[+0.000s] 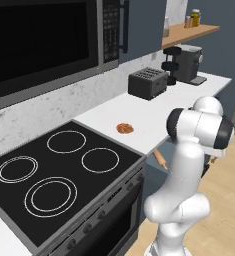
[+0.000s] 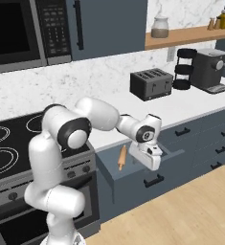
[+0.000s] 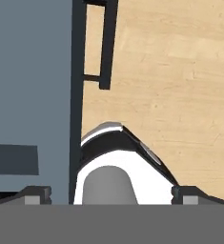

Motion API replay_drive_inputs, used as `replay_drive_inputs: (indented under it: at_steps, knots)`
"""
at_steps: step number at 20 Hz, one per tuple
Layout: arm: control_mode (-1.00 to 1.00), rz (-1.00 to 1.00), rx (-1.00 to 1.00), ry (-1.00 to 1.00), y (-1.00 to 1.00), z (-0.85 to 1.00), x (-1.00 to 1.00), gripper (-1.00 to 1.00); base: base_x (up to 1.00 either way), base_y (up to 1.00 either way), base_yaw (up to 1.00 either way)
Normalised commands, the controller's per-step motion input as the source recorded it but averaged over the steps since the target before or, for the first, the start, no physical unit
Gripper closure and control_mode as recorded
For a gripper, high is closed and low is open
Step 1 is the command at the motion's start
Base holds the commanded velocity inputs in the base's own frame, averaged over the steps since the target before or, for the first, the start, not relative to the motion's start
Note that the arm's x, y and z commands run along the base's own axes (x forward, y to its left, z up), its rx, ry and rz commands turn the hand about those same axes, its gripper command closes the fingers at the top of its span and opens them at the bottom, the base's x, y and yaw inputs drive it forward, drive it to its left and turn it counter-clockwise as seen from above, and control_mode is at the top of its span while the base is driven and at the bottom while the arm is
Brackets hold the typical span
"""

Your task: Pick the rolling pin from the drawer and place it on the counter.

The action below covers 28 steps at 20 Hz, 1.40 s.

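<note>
The rolling pin (image 2: 122, 157) is a slim tan wooden cylinder lying in the left part of the open slate-blue drawer (image 2: 133, 174), below the edge of the white counter (image 2: 181, 112). From the left base view, the rolling pin (image 1: 160, 159) pokes out beside my arm, under the counter (image 1: 154, 112). My gripper (image 2: 153, 165) hangs over the drawer, to the right of the pin and apart from it, pointing down. In the hand view the gripper (image 3: 112, 195) is open, fingertips (image 3: 37, 193) wide apart with nothing held, above the drawer's front edge and dark handle (image 3: 104, 43).
A round brown cookie (image 1: 124, 128) lies on the counter near the black stovetop (image 1: 64, 170). A dark toaster (image 2: 151, 83) and a coffee machine (image 2: 209, 69) stand farther right. More drawer fronts (image 2: 214, 139) line the cabinet; wooden floor (image 2: 190, 210) lies below.
</note>
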Motion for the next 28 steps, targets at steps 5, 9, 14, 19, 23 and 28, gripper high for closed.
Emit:
replay_drive_inputs:
  at_steps: [5, 9, 14, 19, 23, 28]
  knots:
    - [-1.0, 0.0, 0.06, -0.03, 0.01, -0.05, 0.36, -1.0, 0.0, 0.0, 0.0]
    - [-1.0, 0.02, 0.0, -0.03, 0.0, -0.19, 0.47, -1.0, 0.0, 0.0, 0.0]
    - [-1.0, 0.08, 0.0, -0.08, 0.0, -0.39, 0.44, -1.0, 0.0, 0.0, 0.0]
    - [-1.0, 0.1, -0.03, -0.02, -0.23, -0.42, 0.27, -1.0, 0.0, 0.0, 0.0]
    - [-1.0, 0.04, -0.1, 0.01, -0.66, -0.34, 0.01, -1.0, 0.0, 0.0, 0.0]
    - [-1.0, 0.01, -0.14, 0.1, -0.83, -0.29, -0.02, -1.0, 0.0, 0.0, 0.0]
